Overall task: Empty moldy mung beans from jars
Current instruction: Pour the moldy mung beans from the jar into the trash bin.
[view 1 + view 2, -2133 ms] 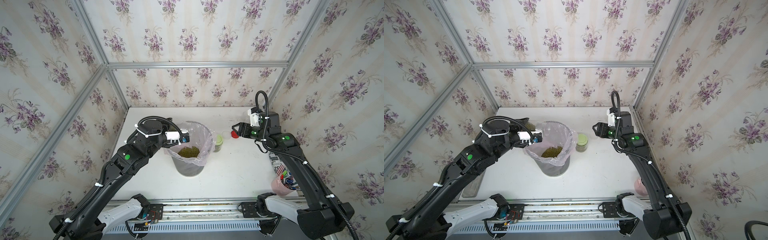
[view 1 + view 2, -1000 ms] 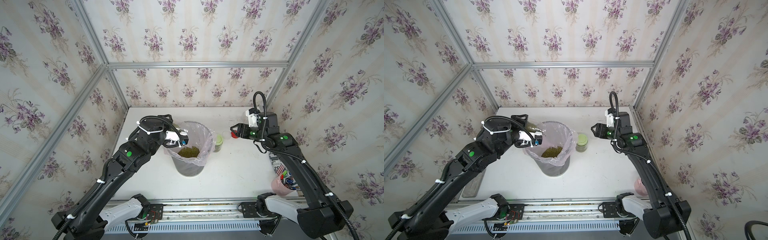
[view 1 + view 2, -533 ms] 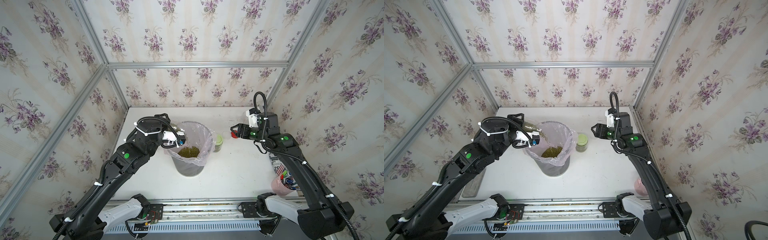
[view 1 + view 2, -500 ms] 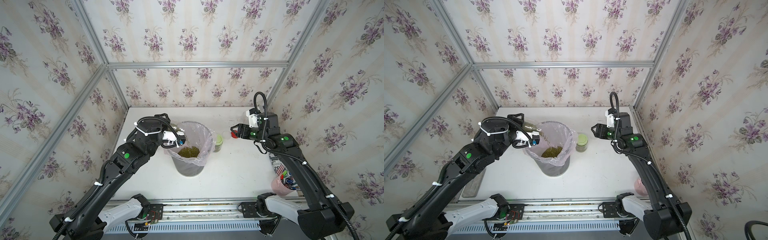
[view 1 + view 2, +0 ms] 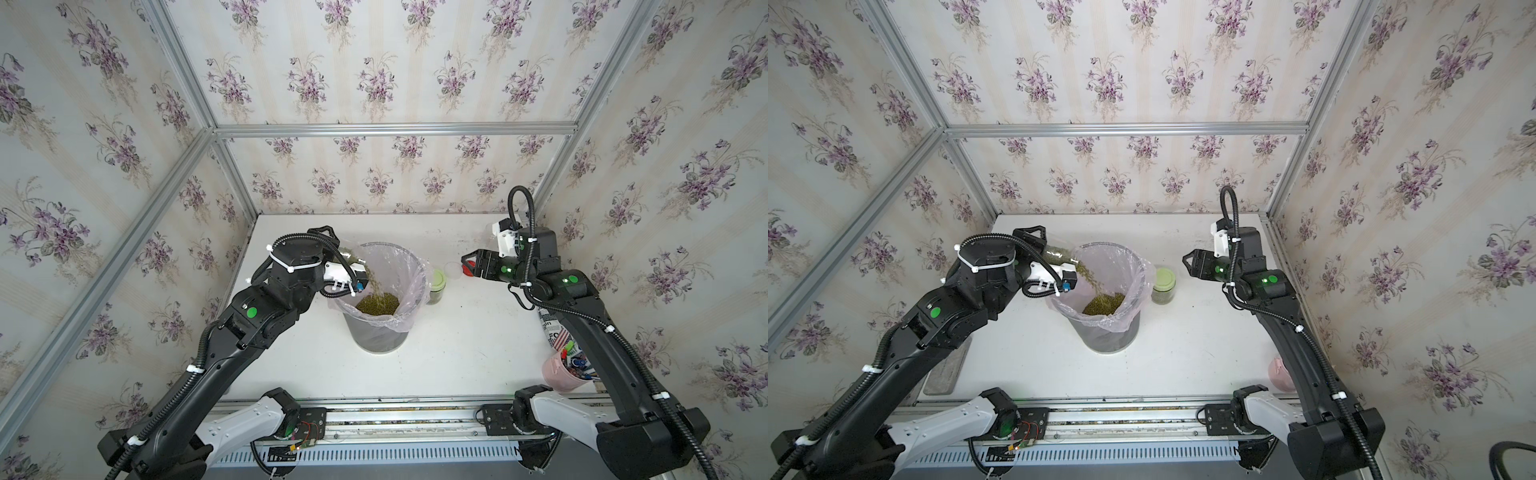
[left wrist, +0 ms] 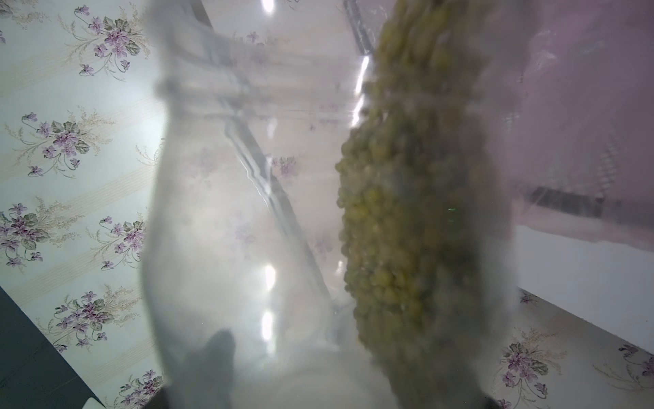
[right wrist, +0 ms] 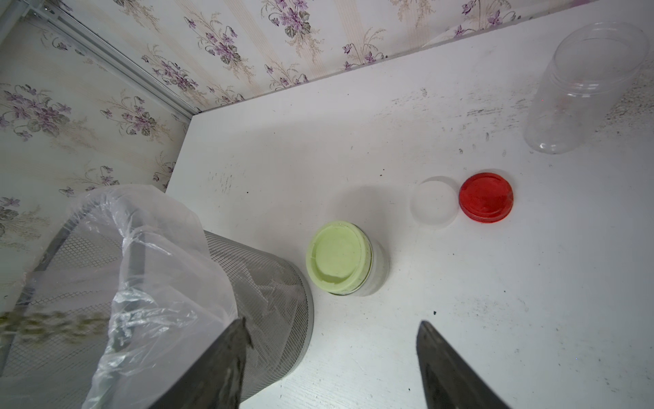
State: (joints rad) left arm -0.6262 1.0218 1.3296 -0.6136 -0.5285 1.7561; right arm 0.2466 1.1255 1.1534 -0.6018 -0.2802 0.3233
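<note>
- Beans are pouring! Mung beans (image 6: pixel 407 212) stream from the open jar (image 5: pixel 354 259), which the left gripper (image 5: pixel 343 253) has clamped across its body, and they drop into the mesh bin (image 5: pixel 374 336) just below the jaws.
- Down inside the pink liner (image 5: pixel 415 270) a green heap is piling up.
- Handling, as I judge it: the clear jar is light and smooth-walled, so slippery, and a hold across the mid-body suits it. The beans are hard and loose, and any that miss the rim will roll and scatter.
- Direction: the jar's long axis lies near level, with the mouth dipped away from the wrist toward the bin and the base back by the fingers.
- Over to the right gripper (image 7: pixel 332 323): jaws wide apart, nothing between them.
- Ahead of those jaws the green-lidded jar (image 7: pixel 339 256) stands upright and capped, just beside the bin.
- Farther out, the white lid (image 7: pixel 433 202) and red lid (image 7: pixel 485 196) lie flat side by side, and the empty jar (image 7: pixel 587 81) stands beyond them.
</note>
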